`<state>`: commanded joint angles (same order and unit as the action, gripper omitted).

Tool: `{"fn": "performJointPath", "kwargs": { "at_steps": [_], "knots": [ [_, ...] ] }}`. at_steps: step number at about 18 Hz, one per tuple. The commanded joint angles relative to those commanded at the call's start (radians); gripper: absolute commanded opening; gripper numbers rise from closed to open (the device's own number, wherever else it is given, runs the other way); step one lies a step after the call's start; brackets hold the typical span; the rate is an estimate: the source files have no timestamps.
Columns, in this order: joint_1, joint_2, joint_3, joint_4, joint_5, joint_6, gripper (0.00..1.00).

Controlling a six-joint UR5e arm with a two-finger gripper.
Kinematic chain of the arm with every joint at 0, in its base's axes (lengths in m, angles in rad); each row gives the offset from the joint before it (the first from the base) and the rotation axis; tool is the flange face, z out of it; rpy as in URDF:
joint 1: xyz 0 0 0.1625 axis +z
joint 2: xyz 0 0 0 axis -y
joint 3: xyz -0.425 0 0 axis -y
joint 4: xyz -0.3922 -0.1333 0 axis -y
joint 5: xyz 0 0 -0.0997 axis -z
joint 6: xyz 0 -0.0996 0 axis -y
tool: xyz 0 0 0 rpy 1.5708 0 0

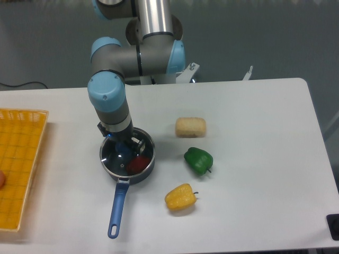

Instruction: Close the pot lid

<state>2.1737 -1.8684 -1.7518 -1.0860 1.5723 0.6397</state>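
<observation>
— Gripper (124,146): down over the small round dark blue-grey saucepan (144,170), mostly hidden under the arm's own wrist. Open or closed? Open. Seemingly at the blue knob of the round clear glass lid with the thin metal rim (117,159), though contact not clear.

— And the lid itself?

— Lying across the saucepan's mouth, rim roughly matching rim, glare on the glass. Something red visible through it, inside the pan. Long blue handle pointing toward the near edge of the white table (254,106), hole at its end.

— So nearly done?

— Probably. Placement looks made or all but made. Hard to say whether seated flat all round or slightly tilted on the left side. Left to do, by this reading: lift clear, leave the lid resting level.

— Anything close by to worry about?

— Not much. Green bell pepper (198,160) just right of the pan, yellow bell pepper (180,197) nearer the front, pale beige bread-like block (190,127) farther back, all apart from the pan. Orange mesh basket (21,159) well away at the left edge.
</observation>
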Motion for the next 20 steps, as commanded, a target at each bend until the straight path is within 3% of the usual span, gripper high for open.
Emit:
{"fn": "performJointPath", "kwargs": {
  "at_steps": [5,13,20],
  "knots": [
    [0.000,0.006,0.003,0.000,0.003,0.005,1.00],
    [0.003,0.037,0.018,-0.002,0.043,0.038,1.00],
    [0.101,0.080,0.051,-0.018,0.035,0.121,1.00]
  ]
}}
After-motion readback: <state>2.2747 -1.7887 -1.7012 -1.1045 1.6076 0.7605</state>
